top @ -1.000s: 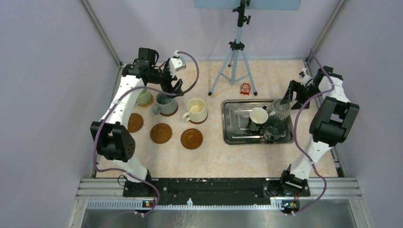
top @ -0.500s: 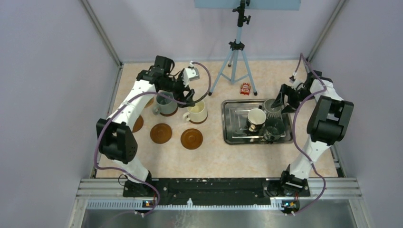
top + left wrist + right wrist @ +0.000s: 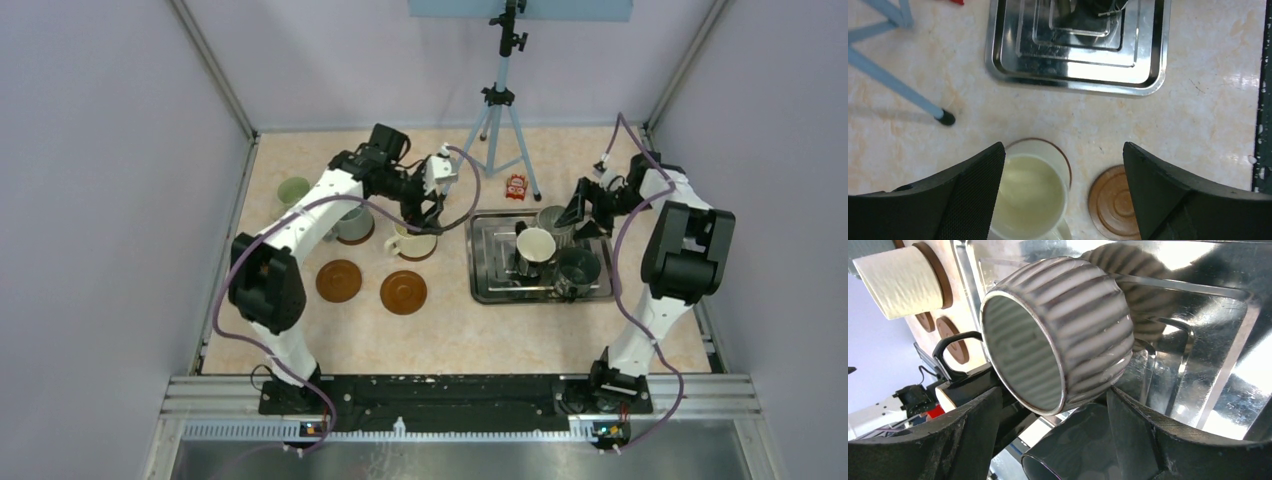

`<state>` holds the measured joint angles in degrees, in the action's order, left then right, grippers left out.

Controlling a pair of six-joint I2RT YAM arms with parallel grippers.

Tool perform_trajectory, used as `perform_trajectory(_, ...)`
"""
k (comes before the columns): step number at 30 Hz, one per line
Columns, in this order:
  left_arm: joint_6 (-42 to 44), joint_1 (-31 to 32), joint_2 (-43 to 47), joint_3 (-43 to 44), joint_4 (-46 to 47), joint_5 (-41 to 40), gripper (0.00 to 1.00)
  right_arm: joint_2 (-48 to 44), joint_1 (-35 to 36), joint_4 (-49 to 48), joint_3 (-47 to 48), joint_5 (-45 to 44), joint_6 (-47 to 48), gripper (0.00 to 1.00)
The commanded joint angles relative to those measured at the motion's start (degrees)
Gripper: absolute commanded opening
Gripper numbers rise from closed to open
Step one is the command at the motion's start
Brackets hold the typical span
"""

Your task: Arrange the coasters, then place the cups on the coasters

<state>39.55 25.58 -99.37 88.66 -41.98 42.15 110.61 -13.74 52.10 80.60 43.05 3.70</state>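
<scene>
Left claw (image 3: 1063, 150) has swung right, spread wide over the cream mug (image 3: 1028, 195) on its coaster (image 3: 937, 275); right claw (image 3: 1053, 395), clamped on the ribbed mug (image 3: 1073, 325) in the tray (image 3: 1075, 86), could knock the white mug (image 3: 537, 245), crowded alongside.

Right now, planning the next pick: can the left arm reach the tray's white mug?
Probably yes: the left gripper hangs open near the tray, but the right gripper, holding the ribbed mug, crowds the white mug.

Ribbed grey mug (image 3: 1068, 325) between claw (image 3: 1053, 399) fingers
</scene>
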Motion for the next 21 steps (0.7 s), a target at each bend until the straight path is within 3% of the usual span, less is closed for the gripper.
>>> perform_trajectory(1, 13.3, 4.7, -8.7, 11.6, -5.5, 2.2, 0.93, -4.2, 0.1, 1.3, 0.9, 3.3, 0.6, 0.76)
perform_trajectory(5, 20.7, 8.5, -22.0, 28.9, -14.9, 1.3, 0.93, -5.3, -0.7, 2.3, 1.9, 2.5, 1.0, 0.77)
perform_trajectory(9, 23.6, 11.5, -29.0, 38.2, -14.7, 0.5, 0.93, -6.3, -2.9, 3.6, 2.0, 2.0, 1.9, 0.78)
perform_trajectory(14, 26.2, 15.4, -30.1, 35.4, -6.7, -3.0, 0.91, -7.8, -7.0, 5.4, 2.5, 2.1, 3.5, 0.79)
perform_trajectory(21, 33.4, 19.2, -32.8, 35.5, -5.3, -5.7, 0.9, -9.1, -9.2, 6.7, 1.2, 2.1, 4.8, 0.79)
